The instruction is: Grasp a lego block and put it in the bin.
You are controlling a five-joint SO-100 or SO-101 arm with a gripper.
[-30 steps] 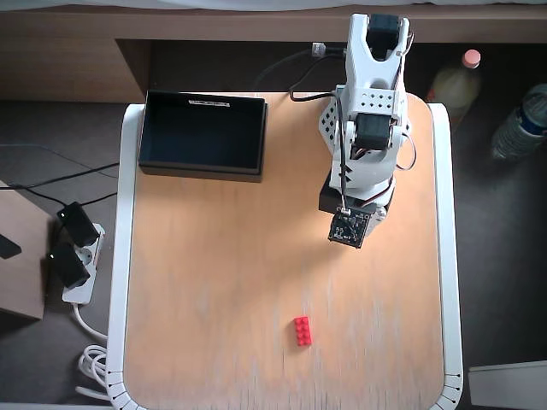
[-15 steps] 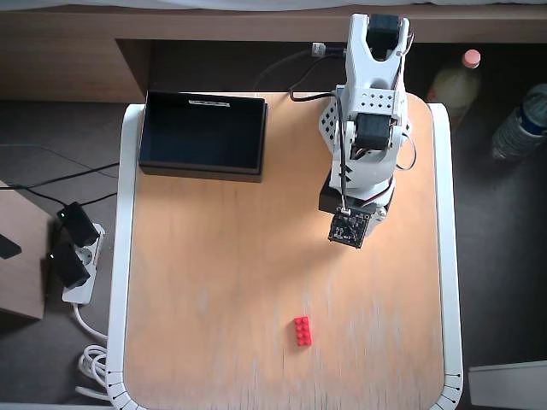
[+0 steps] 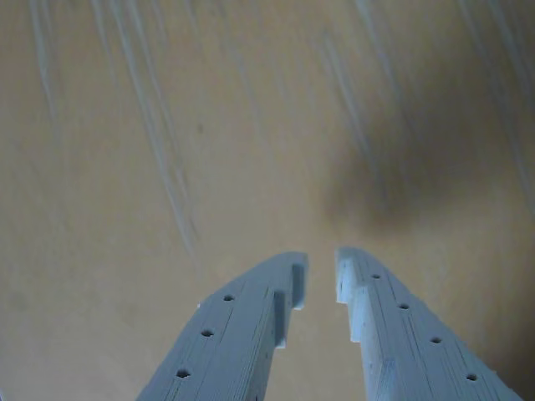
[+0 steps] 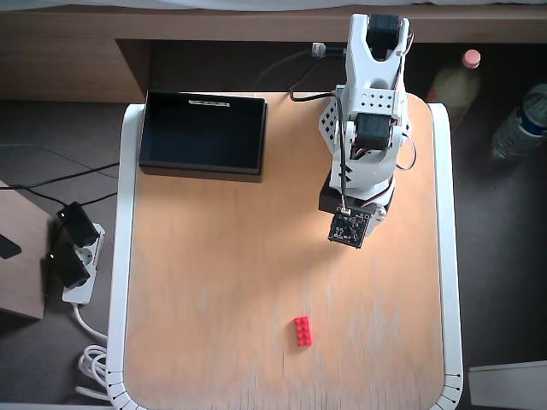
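Observation:
The red lego block (image 4: 302, 330) lies on the wooden table near the front edge in the overhead view, well away from the arm. The black bin (image 4: 201, 172) stands at the table's back left, its inside dark. The white arm (image 4: 363, 137) is folded at the back right, and its body hides the gripper in the overhead view. In the wrist view my gripper (image 3: 322, 261) hangs over bare wood. Its two pale fingers (image 3: 242, 326) are a narrow gap apart with nothing between them. Neither the block nor the bin shows in the wrist view.
The table (image 4: 214, 282) has a white rim and rounded front corners. A power strip with plugs (image 4: 75, 256) and cables lie on the floor at the left. Two bottles (image 4: 453, 81) (image 4: 520, 120) stand off the table at the right.

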